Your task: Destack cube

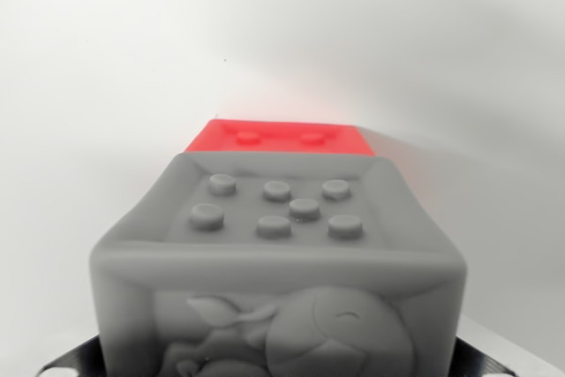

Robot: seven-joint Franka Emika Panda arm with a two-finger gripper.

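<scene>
A grey cube (278, 253) fills the lower middle of the wrist view, very close to the camera. Its top face carries several round studs, and the face toward me has a raised animal figure. My gripper (278, 366) is shut on this cube. Only the dark fingertips (71, 364) show, pressed against the cube's lower left and lower right sides. Behind the grey cube lies a red cube (278, 137). Only its studded top shows, and its lower part is hidden by the grey one. I cannot tell whether the two cubes touch.
A plain white surface (106, 86) spreads around both cubes and fades into a white background. A soft shadow falls to the right of the red cube.
</scene>
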